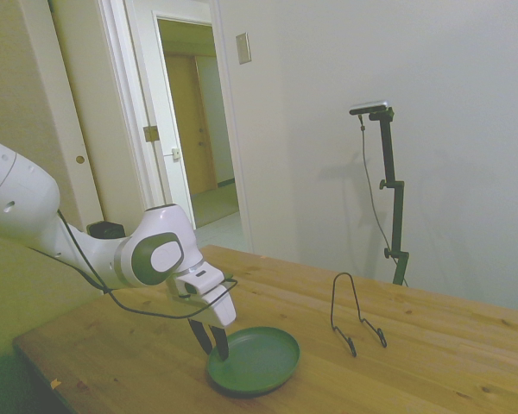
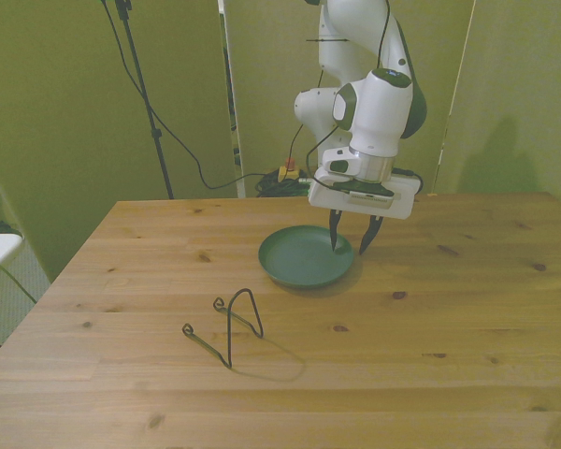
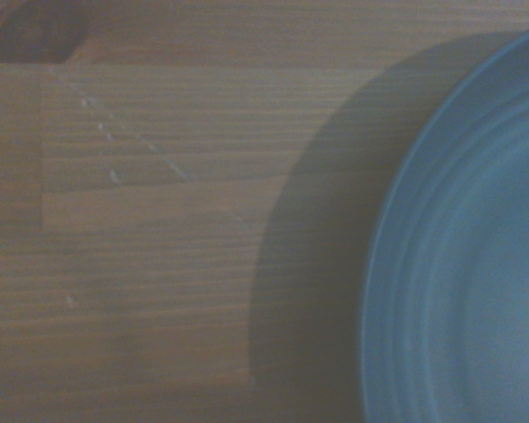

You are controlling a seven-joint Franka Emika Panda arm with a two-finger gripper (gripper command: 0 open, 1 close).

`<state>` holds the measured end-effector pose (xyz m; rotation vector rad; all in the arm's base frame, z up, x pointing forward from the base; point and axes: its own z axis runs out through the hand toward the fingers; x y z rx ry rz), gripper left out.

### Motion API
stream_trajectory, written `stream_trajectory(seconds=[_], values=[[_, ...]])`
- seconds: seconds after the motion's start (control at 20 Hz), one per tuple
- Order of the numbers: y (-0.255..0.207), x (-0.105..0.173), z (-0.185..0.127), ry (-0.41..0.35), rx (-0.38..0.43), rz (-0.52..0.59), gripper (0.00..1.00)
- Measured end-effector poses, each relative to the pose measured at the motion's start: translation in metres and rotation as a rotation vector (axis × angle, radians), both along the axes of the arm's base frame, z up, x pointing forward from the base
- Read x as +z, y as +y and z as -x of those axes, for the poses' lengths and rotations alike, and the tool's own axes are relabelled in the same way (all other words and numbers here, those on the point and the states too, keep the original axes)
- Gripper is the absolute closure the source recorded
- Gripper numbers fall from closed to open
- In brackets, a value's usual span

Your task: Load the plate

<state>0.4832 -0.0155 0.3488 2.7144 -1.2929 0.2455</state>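
The dark green plate (image 1: 261,359) (image 2: 299,258) lies flat on the wooden table (image 2: 449,309), empty. My gripper (image 1: 210,343) (image 2: 350,246) points down at the plate's edge on the front view's right. It is open, with one finger over the inside of the rim and the other just outside it, so the rim sits between them. The fingertips are close to the rim; I cannot tell whether they touch it. In the wrist view a curved part of the plate (image 3: 476,264) fills one side, with its shadow on bare wood beside it.
A black wire stand (image 1: 356,316) (image 2: 227,323) stands upright on the table, a plate's width from the plate, toward the front view's near left. Walls and a doorway (image 1: 194,129) lie beyond the table.
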Motion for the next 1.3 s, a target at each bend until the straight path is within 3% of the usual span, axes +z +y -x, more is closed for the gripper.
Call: stream_trajectory(seconds=[1.0, 1.15, 1.3], values=[[-0.008, 0.012, -0.008, -0.103, -0.012, -0.02, 1.0], [-0.01, 0.026, -0.012, -0.14, -0.029, -0.032, 1.0], [-0.01, 0.059, -0.017, -0.203, -0.058, -0.066, 1.0]])
